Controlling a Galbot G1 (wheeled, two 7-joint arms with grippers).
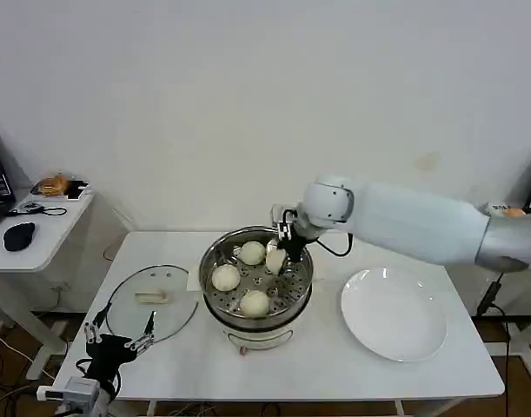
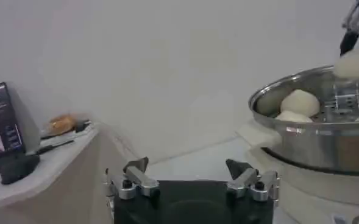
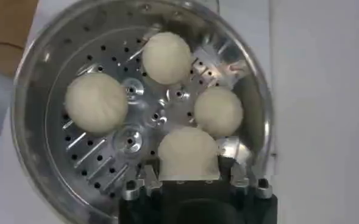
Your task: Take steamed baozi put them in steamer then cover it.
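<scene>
Your right gripper (image 3: 188,176) grips the fourth baozi (image 3: 188,152) over the steamer (image 1: 215,261); your left gripper (image 1: 119,337), fingers spread, waits near the glass lid (image 1: 152,306).

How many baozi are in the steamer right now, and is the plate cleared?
4. Three baozi lie loose on the steamer tray. The fourth sits between the right end effector's fingers over the tray. The white plate holds none.
</scene>
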